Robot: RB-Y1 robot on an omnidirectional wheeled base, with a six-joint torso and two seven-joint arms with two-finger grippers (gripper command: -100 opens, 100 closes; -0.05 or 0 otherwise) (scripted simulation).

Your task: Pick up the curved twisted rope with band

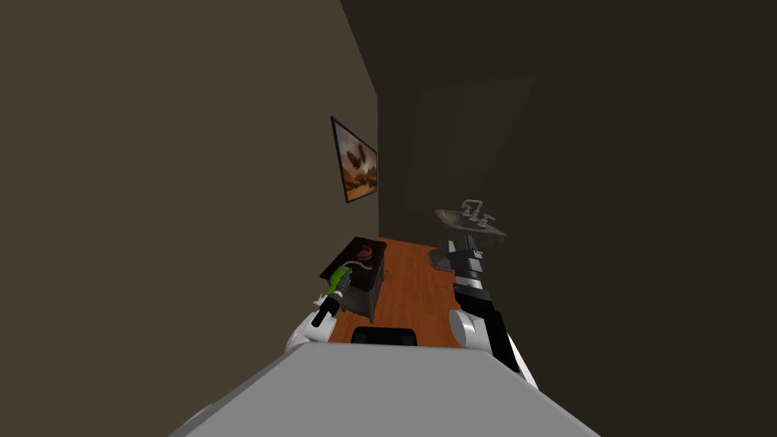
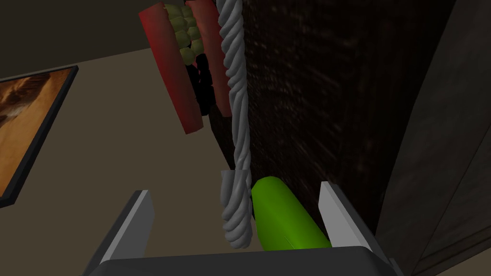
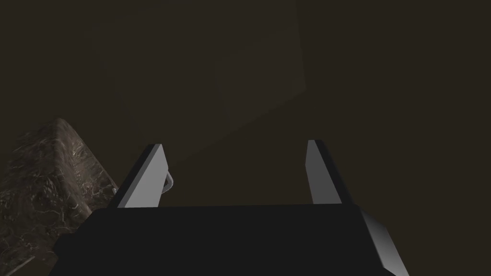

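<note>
left gripper wide open, clasping nothing; grey twisted rope and a separate green object between the fingers. head view: rope atop dark cabinet, left of centre. right gripper open, empty.

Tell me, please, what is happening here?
The robot's left tool is open around the grey twisted rope and a separate green object, which lie on a dark cabinet. Nothing is gripped yet. The right tool, also open, hangs near the sink.
</note>
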